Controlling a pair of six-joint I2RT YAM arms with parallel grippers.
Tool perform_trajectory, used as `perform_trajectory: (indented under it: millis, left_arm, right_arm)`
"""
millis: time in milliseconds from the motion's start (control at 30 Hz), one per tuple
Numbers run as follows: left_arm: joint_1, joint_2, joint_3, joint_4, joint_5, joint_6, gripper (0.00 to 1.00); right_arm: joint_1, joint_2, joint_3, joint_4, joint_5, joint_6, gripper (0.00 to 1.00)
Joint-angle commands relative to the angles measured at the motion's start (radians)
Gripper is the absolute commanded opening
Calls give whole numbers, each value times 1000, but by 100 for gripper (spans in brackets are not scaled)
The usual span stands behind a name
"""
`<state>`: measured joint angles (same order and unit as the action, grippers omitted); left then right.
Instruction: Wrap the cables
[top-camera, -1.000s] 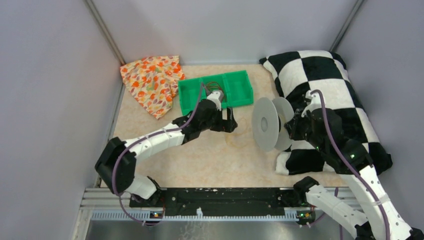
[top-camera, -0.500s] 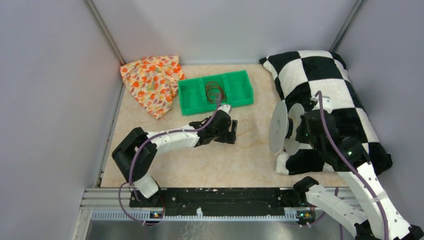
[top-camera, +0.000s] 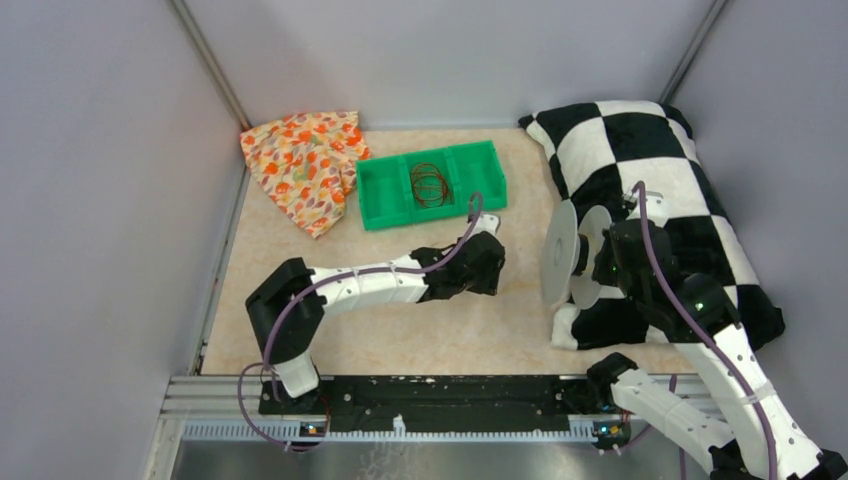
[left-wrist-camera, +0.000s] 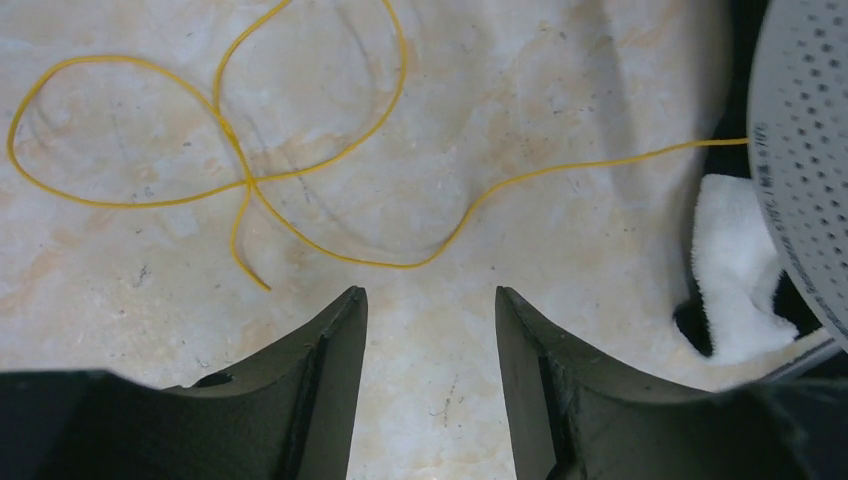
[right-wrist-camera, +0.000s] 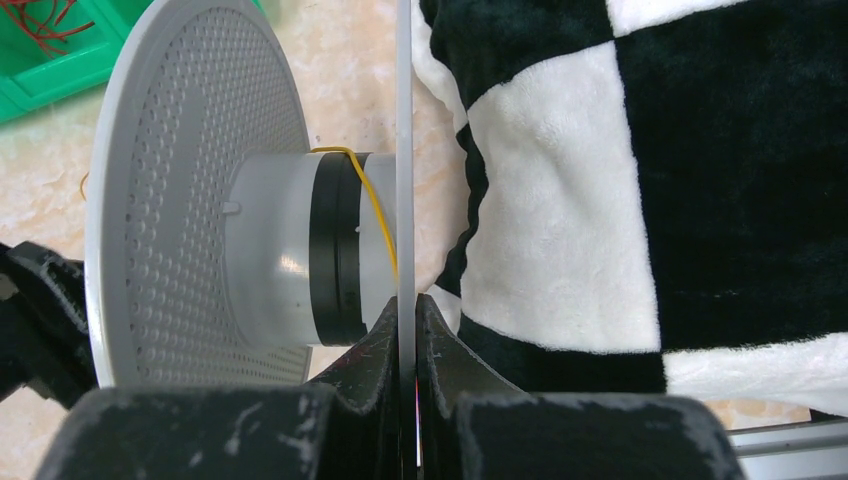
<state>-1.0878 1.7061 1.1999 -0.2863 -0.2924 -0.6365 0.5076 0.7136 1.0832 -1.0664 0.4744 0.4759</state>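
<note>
So the thin yellow-orange cable (left-wrist-camera: 248, 183) is lying flat on the marble-look tabletop (left-wrist-camera: 560, 260), just ahead of the left pincer (left-wrist-camera: 428, 292). It makes two loose loops that cross each other, sitting off to the side away from the spool. Its free end stops just short of one fingertip. That pincer is spread with nothing between the jaws, not touching the cable.

One strand runs from the loops out to the grey round plastic spool (right-wrist-camera: 190, 200), where the cable crosses the hub right in front of the right pincer (right-wrist-camera: 407, 300). That one is pinching the rim of the spool's near flange, holding the spool on edge.

The left arm (top-camera: 370, 285) is stretched out low across the tabletop, wrist near the spool. The right arm (top-camera: 720, 350) is bent up over the black-and-white checkered cushion (right-wrist-camera: 720, 150).
</note>
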Motion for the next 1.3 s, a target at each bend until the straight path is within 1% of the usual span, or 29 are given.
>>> perform_trajectory:
  millis: [0,100,167,233,400,600,733,833,867,933,1033,1067,1100,1133,1267]
  left_arm:
    - [13,59,58,-126,-76,-211,59]
    - [13,99,93,-158,-79,-349,60]
    - [13,141,130,-210,-104,-430,60]
    - [15,181,156,-234,-121,-466,57]
    - [18,209,154,-226,-154,-515,51]
    - [27,215,139,-241,-194,-552,52]
    - [45,219,93,-151,-182,-537,51]
    - [52,237,88,-131,-184,-530,47]
    - [52,241,86,-125,-190,-532,46]
    - [52,242,72,-96,-201,-529,36]
    - [53,242,69,-75,-205,-504,17]
    - [51,235,71,-75,-205,-493,7]
    - [50,225,70,-75,-205,-477,2]
    - [47,213,67,-74,-210,-462,0]
    - [32,137,36,-49,-222,-380,0]
  right_arm:
    - [-1,-17,69,66,29,17,0]
    - [-1,-17,69,69,25,19,0]
    - [-2,-20,66,71,20,21,0]
    - [-2,-22,66,71,17,22,0]
    - [-1,-28,63,67,17,20,0]
    - [-1,-32,49,67,11,26,0]
    - [-1,-31,41,72,5,28,0]
    - [-2,-28,39,72,3,29,0]
    - [-1,-28,37,71,1,29,0]
    - [-2,-28,30,72,1,30,0]
    - [-2,-24,21,77,-3,33,0]
    - [-1,-22,21,80,-5,35,0]
    - [-2,-20,23,82,-5,35,0]
    - [-1,-17,24,84,-5,35,0]
    - [-1,11,28,92,-8,36,0]
